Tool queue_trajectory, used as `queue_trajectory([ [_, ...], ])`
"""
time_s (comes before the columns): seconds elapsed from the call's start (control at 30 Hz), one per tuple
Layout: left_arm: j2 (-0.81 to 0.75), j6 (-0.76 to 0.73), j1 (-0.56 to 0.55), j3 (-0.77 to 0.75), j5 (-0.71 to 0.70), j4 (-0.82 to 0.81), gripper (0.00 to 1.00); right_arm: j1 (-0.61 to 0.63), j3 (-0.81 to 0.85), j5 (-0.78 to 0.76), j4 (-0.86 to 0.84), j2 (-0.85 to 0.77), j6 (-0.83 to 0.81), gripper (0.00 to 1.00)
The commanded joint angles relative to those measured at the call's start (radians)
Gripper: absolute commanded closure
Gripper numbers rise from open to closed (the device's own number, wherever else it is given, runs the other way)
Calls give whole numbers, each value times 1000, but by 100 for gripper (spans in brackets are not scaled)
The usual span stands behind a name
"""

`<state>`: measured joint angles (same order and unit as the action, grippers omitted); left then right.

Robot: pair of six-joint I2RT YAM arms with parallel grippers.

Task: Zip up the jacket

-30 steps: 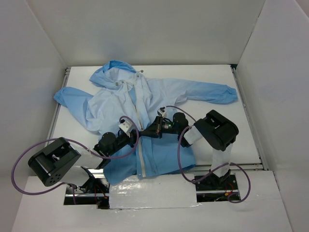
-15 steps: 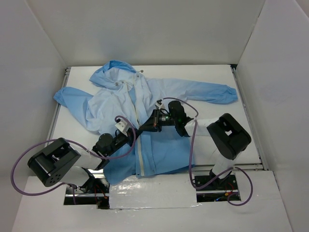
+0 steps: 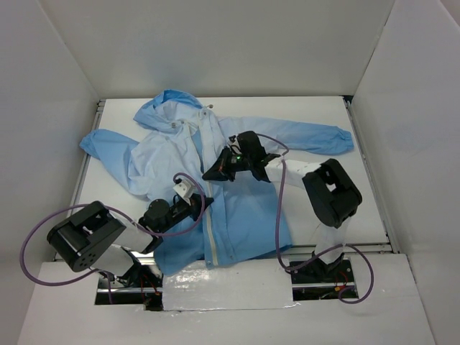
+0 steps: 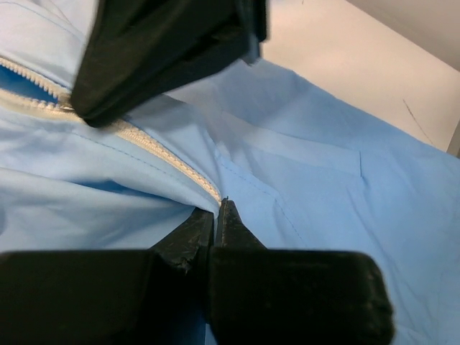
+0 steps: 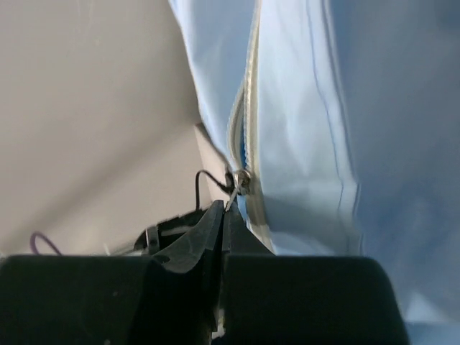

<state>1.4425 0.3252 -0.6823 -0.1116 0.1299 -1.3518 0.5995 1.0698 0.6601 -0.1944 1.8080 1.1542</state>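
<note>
- The jacket (image 3: 244,208) lies front-up on the white table (image 3: 323,108), with its hood (image 3: 169,106) at the far side and its hem at the near edge by the 2 arm bases.
- The white zipper (image 3: 209,233) is the axis that matters. It runs almost straight from the hem away toward the collar.
- The right gripper (image 3: 214,175) sits on that line at about chest height. Its fingers are pressed together with the slider (image 5: 241,178) right at their tips, seemingly pinching its pull.
- Beyond the slider the 2 zipper halves stand apart, so the open stretch lies farther from the arms, toward the hood.
- The left gripper (image 3: 198,208) is closer to the hem, its tips nipped onto the jacket's fabric at the zipper tape.
- As I judge it, the right arm must draw the slider straight away from the bases along the zipper, while the left anchors the cloth behind it.
</note>
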Motion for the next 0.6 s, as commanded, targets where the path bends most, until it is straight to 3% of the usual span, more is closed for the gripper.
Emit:
queue_trajectory([
  [0.0,-22,20,-26,26,152,-487,100,-47,120,-106,-22,85,-39,100],
  [0.33,-34,34,-26,26,220,-486,100,-133,603,-158,278,372,-99,100],
  [0.57,-65,48,-26,15,307,-471,100,-196,792,-180,325,513,-68,100],
])
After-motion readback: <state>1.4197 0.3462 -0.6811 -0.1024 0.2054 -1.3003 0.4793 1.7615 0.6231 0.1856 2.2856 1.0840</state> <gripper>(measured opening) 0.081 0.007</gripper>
